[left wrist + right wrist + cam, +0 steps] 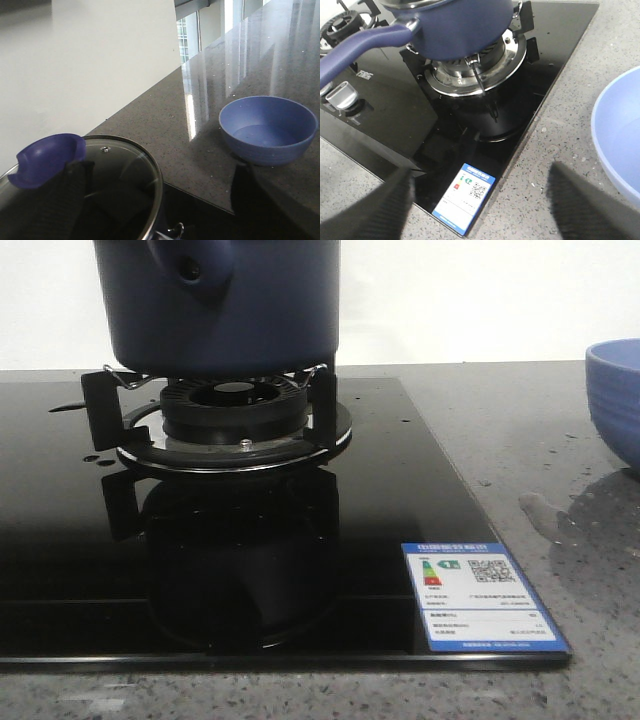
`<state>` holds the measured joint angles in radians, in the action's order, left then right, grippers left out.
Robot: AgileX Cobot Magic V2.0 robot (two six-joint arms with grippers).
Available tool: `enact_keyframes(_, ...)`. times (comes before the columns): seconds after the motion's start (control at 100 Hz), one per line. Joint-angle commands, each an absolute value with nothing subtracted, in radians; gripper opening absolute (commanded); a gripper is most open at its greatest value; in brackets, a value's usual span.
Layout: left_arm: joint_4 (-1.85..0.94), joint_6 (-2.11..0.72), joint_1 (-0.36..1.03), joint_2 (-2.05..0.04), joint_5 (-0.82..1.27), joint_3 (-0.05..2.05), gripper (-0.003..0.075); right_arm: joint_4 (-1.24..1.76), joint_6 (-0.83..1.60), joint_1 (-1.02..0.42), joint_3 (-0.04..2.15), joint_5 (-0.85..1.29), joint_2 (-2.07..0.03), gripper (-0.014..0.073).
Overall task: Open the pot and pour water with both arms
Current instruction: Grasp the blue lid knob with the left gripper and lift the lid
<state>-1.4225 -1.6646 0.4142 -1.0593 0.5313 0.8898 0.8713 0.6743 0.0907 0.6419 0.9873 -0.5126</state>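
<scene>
Where it sits on the black burner grate [225, 410] of the glossy black glass hob [380, 500], the large round dark navy-blue pot [225, 305] shows matte straight sides and a long holed handle. Its glass lid [120, 185] is on, the left gripper [60, 175] closed around the lid's blue knob [47, 157]. Right gripper [480, 200] hangs wide open, empty, above the speckled grey counter [540, 200] beside a light blue ribbed bowl [267, 130].
</scene>
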Motion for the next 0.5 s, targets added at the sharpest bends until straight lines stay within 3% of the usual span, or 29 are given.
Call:
enact_keyframes(0.0, -1.485, -1.678, 0.369, -1.100, 0.594, 0.967, 0.0531, 0.938, 0.685, 0.097, 0.677, 0.943, -0.515, 0.0557)
enact_keyframes(0.22, -1.679, -1.799, 0.223, -1.210, 0.860, 1.071, 0.0493, 0.947, 0.685, 0.097, 0.677, 0.941, -0.515, 0.0557)
enact_keyframes(0.49, -1.615, -1.801, 0.214, -1.338, 0.851, 1.126, 0.0468, 0.947, 0.685, 0.097, 0.677, 0.932, -0.515, 0.0557)
